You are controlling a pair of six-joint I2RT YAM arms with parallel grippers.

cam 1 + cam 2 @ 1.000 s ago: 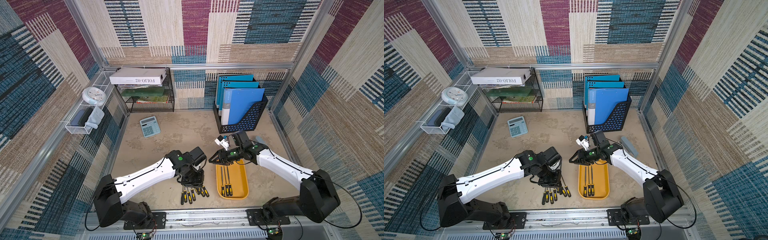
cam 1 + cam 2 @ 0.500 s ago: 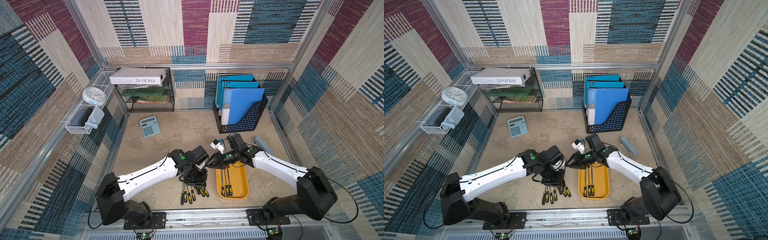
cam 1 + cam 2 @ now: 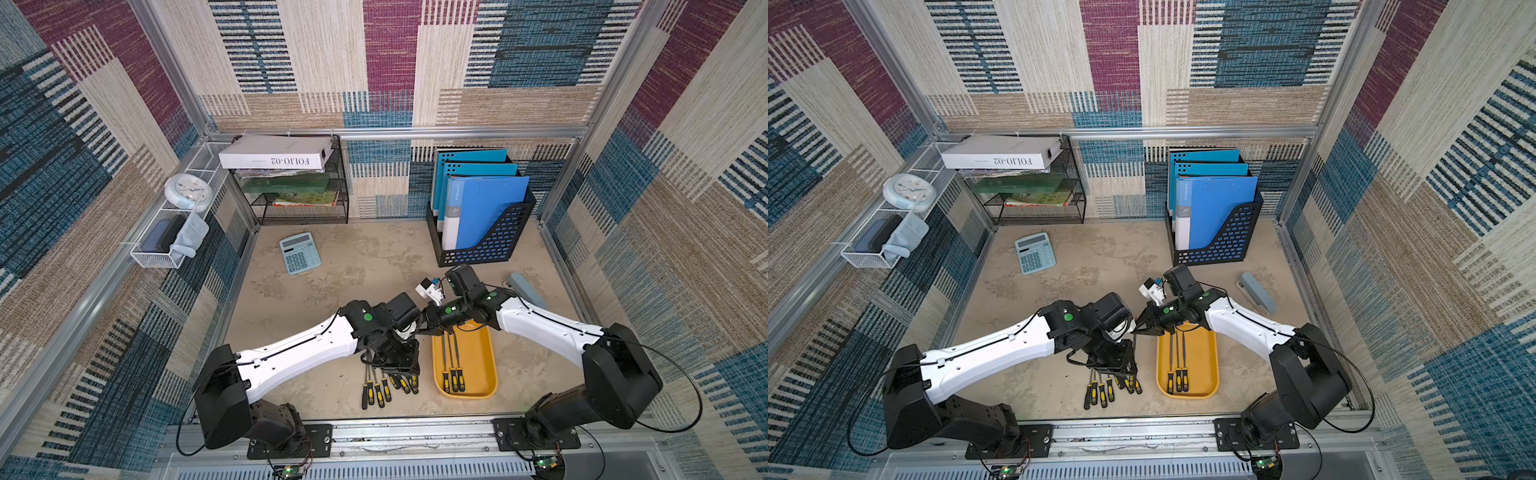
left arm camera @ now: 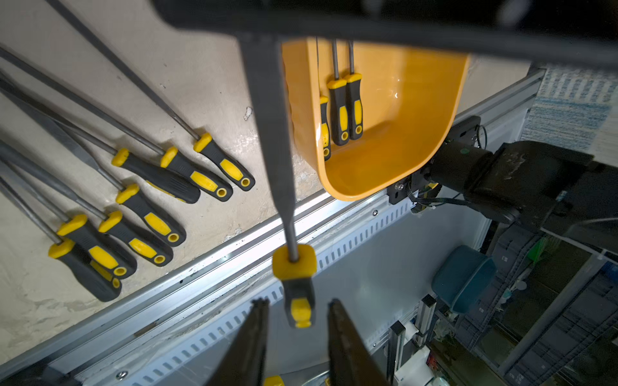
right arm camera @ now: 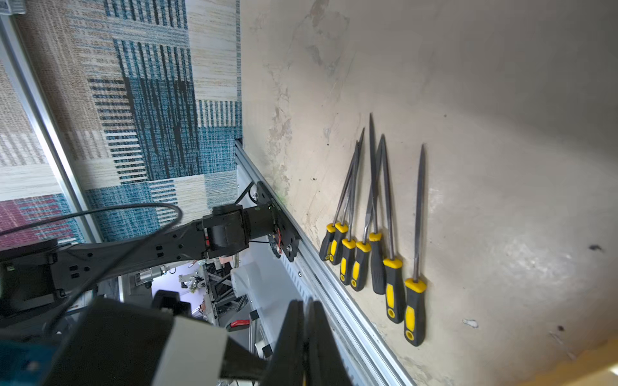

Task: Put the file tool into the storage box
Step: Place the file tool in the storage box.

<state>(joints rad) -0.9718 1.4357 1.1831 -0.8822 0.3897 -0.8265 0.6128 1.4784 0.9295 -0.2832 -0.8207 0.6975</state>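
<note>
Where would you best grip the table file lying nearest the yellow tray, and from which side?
By its black-and-yellow handle, probably from straight above, jaws across: the file lies flat, the handle is thickest, and its tray side is free.

Three files in the storage box, seven loose files just left.

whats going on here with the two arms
A file hangs between the two arms. The right claw is shut on its blade, while the left claw stands open around its handle. Three files lie in the tray; seven files lie on the table beside it.
</note>
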